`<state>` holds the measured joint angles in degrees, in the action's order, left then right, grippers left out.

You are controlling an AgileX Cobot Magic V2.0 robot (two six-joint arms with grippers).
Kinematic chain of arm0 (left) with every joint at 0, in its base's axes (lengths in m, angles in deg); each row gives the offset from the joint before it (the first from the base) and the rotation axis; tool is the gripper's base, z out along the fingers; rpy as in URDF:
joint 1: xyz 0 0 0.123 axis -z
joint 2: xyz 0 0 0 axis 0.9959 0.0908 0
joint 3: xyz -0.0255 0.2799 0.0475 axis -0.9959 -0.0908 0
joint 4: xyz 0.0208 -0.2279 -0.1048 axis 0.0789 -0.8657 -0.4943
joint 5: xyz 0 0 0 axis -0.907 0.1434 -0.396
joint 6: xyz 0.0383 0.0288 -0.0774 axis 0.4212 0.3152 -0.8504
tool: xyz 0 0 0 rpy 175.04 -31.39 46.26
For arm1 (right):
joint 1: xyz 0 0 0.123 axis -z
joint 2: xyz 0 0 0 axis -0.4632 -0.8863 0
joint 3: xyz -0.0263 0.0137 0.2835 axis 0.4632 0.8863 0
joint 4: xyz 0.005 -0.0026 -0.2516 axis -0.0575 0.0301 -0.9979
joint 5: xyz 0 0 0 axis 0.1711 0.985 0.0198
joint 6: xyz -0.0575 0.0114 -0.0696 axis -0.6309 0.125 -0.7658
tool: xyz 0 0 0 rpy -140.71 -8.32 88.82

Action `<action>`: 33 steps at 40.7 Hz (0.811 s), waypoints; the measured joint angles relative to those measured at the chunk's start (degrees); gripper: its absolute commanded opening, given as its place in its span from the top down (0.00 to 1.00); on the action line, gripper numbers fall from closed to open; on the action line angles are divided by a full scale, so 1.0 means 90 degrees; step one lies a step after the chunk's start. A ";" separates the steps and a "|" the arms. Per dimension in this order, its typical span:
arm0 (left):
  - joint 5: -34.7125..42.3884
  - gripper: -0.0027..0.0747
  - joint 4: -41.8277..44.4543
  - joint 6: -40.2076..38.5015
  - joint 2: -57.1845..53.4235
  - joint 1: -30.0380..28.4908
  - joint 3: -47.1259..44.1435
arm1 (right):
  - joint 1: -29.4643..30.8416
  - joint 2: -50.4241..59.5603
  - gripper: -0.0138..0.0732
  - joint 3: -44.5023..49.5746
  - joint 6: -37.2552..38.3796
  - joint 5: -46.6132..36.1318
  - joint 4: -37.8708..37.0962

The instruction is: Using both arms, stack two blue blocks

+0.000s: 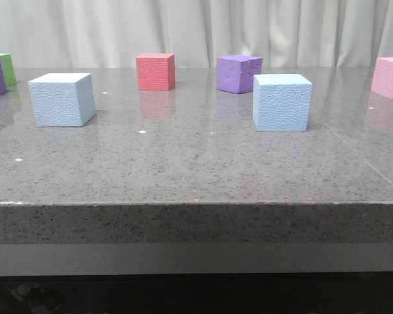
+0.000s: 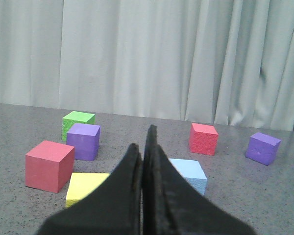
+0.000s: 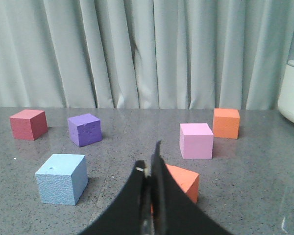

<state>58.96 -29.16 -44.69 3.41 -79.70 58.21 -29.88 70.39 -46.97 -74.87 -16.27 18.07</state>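
The two blue blocks sit apart on the grey speckled table (image 1: 196, 170), unstacked: the left blue block (image 1: 61, 99) at the left of the front view, the right blue block (image 1: 281, 102) right of centre. Behind them stand a red cube (image 1: 155, 71) and a purple cube (image 1: 238, 73); a pink cube (image 1: 390, 76) shows at the right edge, a green cube (image 1: 5, 65) and another purple one at the left edge.

The left gripper (image 2: 143, 161) is clenched on nothing, its fingers pressed together, with a yellow cube (image 2: 84, 186) just beside it. The right gripper (image 3: 152, 169) is likewise closed and empty, an orange cube (image 3: 183, 180) right behind it.

A white container is visible at the right edge of the right wrist view.
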 measured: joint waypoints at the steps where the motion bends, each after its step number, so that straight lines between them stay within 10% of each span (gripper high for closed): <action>1: -0.0168 0.99 0.0000 0.0000 0.0107 0.0000 0.0204 | 0.0000 -0.0155 0.92 -0.0184 0.0000 0.0151 0.0000; 25: -0.1440 0.97 0.0000 0.0000 0.2250 0.0000 0.1161 | 0.0000 -0.2701 0.91 -0.1256 0.0000 0.1742 0.0023; 33: -0.1461 0.45 0.0000 0.0000 0.2549 0.0000 0.1150 | 0.0000 -0.3045 0.51 -0.1256 0.0000 0.1870 0.0052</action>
<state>45.81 -29.16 -44.69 26.36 -79.70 68.56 -29.88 42.98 -58.27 -74.87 0.56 18.54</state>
